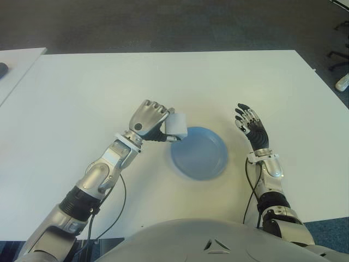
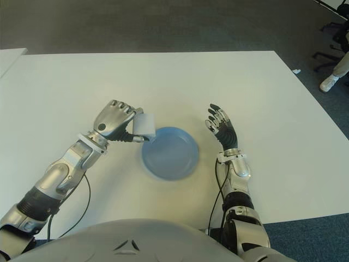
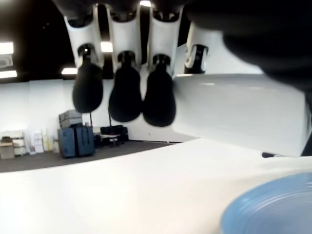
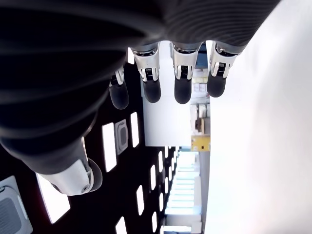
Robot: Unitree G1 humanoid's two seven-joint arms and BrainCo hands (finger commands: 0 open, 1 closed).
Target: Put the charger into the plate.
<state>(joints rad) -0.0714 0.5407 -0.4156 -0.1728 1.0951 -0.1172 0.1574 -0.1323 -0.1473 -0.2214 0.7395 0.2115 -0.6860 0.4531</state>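
Observation:
My left hand (image 1: 155, 123) is shut on a white block-shaped charger (image 1: 176, 125), which it holds just above the left rim of the blue plate (image 1: 199, 153). In the left wrist view the charger (image 3: 243, 109) sits to the right of the black fingertips (image 3: 124, 95), with the plate's rim (image 3: 268, 204) below it. The plate sits on the white table (image 1: 82, 98) and has nothing in it. My right hand (image 1: 250, 124) shows to the right of the plate, fingers spread and holding nothing.
The white table (image 2: 262, 87) extends far behind the plate. A second white table edge (image 1: 16, 60) shows at the far left with a dark object (image 1: 2, 69) on it. Chair legs (image 1: 338, 57) and a white shoe (image 2: 329, 83) are on the dark floor at the right.

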